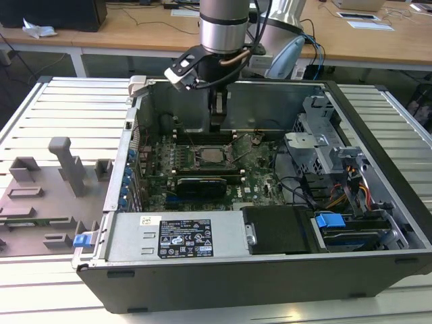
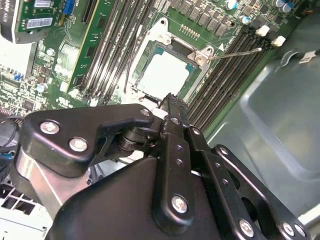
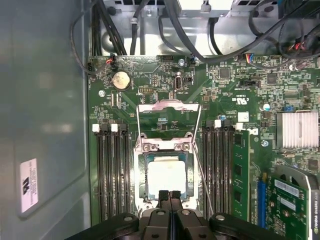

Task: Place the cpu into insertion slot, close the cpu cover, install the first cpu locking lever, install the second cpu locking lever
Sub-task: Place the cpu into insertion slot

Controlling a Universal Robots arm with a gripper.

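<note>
The cpu [image 3: 166, 176] lies flat in the insertion slot [image 3: 141, 172] on the green motherboard, its pale metal top showing in both wrist views [image 2: 165, 74]. The cpu cover [image 3: 169, 104] is swung open behind the socket, with board visible through its window. One thin wire locking lever [image 3: 203, 176] stands free along one side of the socket, and a second lever [image 3: 134, 129] sits beside the open cover. My gripper [image 3: 169, 194] hovers just over the socket's near edge with its black fingers pressed together and nothing between them. In the exterior view the gripper [image 1: 215, 123] hangs inside the case above the socket [image 1: 212, 156].
Long black memory slots [image 3: 112, 175] flank the socket on both sides. An upright card [image 3: 241, 175] and a finned heatsink [image 3: 298, 129] stand close by. Cables [image 3: 200, 40] cross above the board. The grey case wall [image 3: 45, 115] runs beside it. A drive cage [image 1: 324, 145] fills the exterior view's right.
</note>
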